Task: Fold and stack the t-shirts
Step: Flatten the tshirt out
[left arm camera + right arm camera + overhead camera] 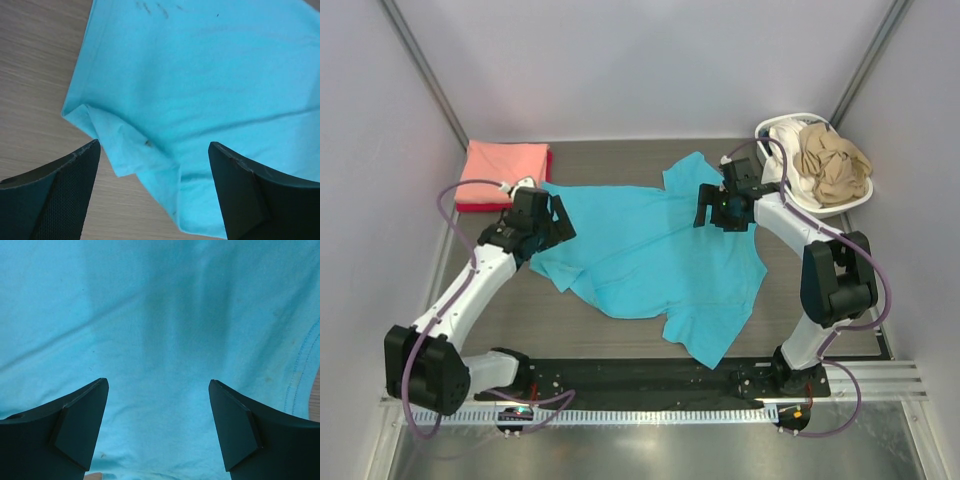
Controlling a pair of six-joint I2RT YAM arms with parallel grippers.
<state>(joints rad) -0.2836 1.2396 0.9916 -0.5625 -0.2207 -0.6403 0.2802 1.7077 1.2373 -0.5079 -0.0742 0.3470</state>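
A bright turquoise t-shirt [650,255] lies spread out on the table's middle. My left gripper [558,222] is open above its left edge; the left wrist view shows a folded-over corner of the shirt [130,145] between the spread fingers. My right gripper [712,213] is open above the shirt's upper right part; the right wrist view shows flat turquoise cloth [160,340] between the fingers. A folded salmon-pink t-shirt [505,165] lies on a red one [480,206] at the back left. Tan [832,160] and white [788,140] t-shirts lie crumpled in the basket.
The white plastic laundry basket [840,208] stands at the back right, close to my right arm. Grey walls close in the table on three sides. A black strip and a metal rail run along the near edge by the arm bases.
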